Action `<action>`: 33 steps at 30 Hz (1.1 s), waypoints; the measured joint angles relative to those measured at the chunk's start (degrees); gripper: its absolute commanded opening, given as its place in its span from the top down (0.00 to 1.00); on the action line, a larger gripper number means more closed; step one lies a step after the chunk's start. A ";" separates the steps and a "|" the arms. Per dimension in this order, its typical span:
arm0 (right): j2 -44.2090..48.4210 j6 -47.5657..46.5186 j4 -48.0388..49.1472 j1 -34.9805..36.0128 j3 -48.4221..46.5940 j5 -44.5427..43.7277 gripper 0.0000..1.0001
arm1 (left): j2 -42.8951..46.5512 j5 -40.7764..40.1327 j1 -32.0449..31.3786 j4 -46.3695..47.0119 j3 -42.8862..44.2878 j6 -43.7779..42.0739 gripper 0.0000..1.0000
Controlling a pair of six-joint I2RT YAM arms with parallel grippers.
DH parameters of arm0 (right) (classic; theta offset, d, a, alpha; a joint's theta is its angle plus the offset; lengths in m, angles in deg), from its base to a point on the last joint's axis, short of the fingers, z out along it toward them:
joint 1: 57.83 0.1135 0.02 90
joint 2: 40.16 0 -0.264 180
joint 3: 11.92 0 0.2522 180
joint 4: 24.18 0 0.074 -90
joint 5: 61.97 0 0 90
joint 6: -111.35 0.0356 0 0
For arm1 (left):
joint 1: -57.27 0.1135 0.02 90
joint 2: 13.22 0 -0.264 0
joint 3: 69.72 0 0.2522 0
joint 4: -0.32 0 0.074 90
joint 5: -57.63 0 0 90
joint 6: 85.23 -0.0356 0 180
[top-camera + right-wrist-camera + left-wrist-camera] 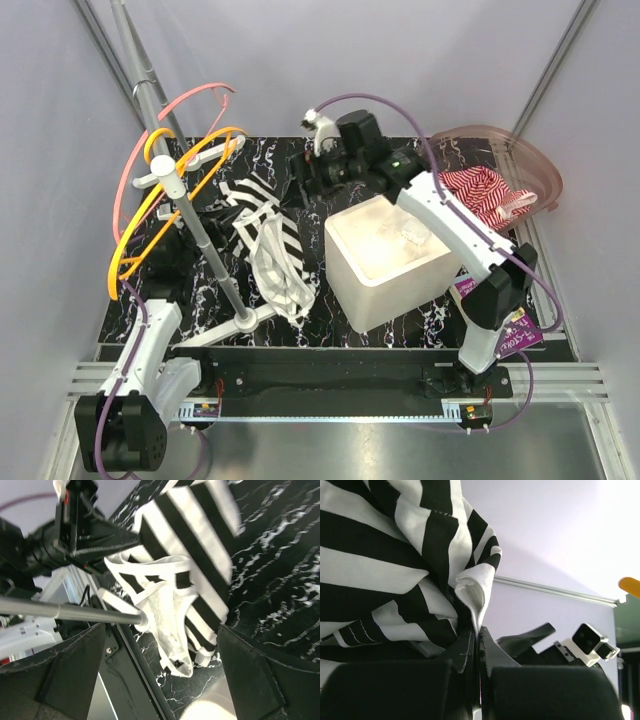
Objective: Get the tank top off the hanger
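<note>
The black-and-white striped tank top (268, 238) hangs from my left gripper above the black marble table, its white straps (285, 290) trailing toward the near edge. My left gripper (479, 632) is shut on a white hem fold of the tank top (472, 592); from above it sits at the cloth's left edge (222, 212). My right gripper (312, 175) hovers open over the back of the table. Through its wide jaws (161, 630) I see the tank top (200, 545) below. Orange hangers (180, 190) and a pink one (170, 130) hang on the rack. No hanger shows inside the garment.
The rack's grey pole (195, 215) slants across the left side down to its white foot (245, 320). A white bin (385, 260) stands right of the tank top. A red-and-white garment (485, 190) lies in a pinkish basket (535, 165) at back right. A purple packet (520, 335) is near right.
</note>
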 measured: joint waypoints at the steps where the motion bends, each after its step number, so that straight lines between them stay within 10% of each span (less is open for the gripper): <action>1: -0.63 -0.81 -0.11 1.29 -0.13 -0.04 0.01 | 0.35 0.46 -0.04 0.39 0.00 0.48 1.00; 8: -4.50 -6.05 0.74 9.05 -0.33 -2.05 0.00 | 2.51 2.45 -0.07 0.04 0.04 2.43 1.00; 28: -0.74 -5.09 43.60 13.46 28.57 -9.49 0.00 | 6.67 8.20 -0.24 -1.31 0.11 5.18 1.00; 33: -0.15 -3.34 46.58 13.92 29.44 -9.66 0.42 | 7.34 8.61 -1.62 -1.36 0.11 5.73 1.00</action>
